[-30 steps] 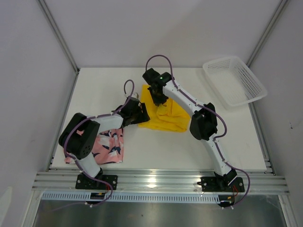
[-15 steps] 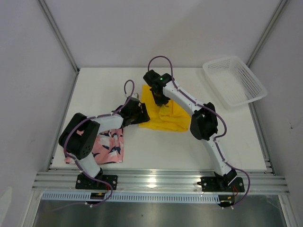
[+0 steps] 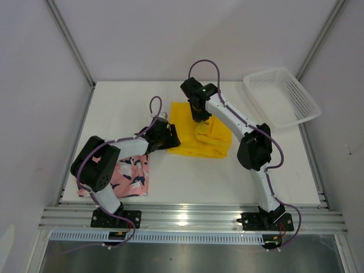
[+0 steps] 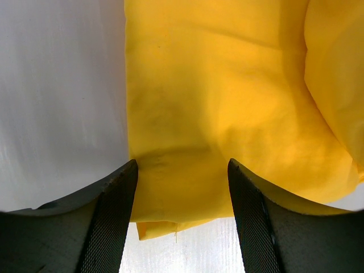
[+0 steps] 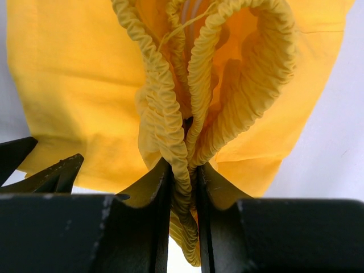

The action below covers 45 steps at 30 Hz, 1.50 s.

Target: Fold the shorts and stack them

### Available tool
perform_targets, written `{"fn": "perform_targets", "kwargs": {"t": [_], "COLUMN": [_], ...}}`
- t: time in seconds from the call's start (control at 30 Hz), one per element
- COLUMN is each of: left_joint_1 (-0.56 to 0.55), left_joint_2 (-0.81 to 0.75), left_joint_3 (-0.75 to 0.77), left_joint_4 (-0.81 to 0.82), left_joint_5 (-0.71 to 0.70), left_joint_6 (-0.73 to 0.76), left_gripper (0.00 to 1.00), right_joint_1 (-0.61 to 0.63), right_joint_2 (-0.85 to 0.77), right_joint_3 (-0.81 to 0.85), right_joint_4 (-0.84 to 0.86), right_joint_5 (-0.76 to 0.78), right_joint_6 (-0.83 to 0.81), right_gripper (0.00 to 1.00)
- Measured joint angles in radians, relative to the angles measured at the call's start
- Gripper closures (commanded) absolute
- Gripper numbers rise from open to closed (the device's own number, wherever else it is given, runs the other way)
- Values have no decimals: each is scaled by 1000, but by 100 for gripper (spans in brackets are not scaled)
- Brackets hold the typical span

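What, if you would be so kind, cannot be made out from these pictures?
Pink shorts: top view, partly covered by the left arm; absent from wrist views.
Left tool: left wrist view, fingers apart over the yellow shorts; whether they touch the cloth is unclear.
Right tool: shut on the waistband; in the top view its own body hides the fingertips.

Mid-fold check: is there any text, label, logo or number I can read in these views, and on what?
No text can be read in any view.
Plain yellow fabric shorts: no logo or tag shows from the top or either wrist.
Pink shorts with navy-and-white leafy print: pattern only, no lettering.
White plastic mesh basket: no label visible.
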Motion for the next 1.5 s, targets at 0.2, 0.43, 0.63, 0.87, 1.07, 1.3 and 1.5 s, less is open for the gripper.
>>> {"fn": "perform_targets", "kwargs": {"t": [0.2, 0.43, 0.63, 0.87, 1.07, 1.3, 1.5], "left_joint_1": [-5, -17, -27, -31, -39, -40, -21], "left_joint_2": [0, 0, 0, -5, -102, -261, -321], "left_joint_3": [0, 0, 0, 0, -55, -77, -77], "left_joint_4": [0, 0, 0, -8, -99, -178, -214], "left_joint_5": [0, -2, -2, 2, -11, -21, -16], "left_joint_6": [0, 0, 0, -1, -1, -2, -2], "left_gripper": [32, 32, 32, 32, 31, 30, 28], "right_joint_1": [-1, 7, 8, 7, -38, -122, -126], "right_joint_2": [11, 30, 44, 5, -200, -328, -335], "right_joint_3": [-1, -24, -79, -287, -518, -594, -687], "right_joint_4": [11, 65, 132, 307, 544, 819, 937], "right_joint_5": [-6, -30, -39, -133, -351, -606, -713], "right_joint_6": [19, 60, 109, 146, 199, 270, 297], "right_gripper": [95, 87, 47, 36, 36, 35, 78]}}
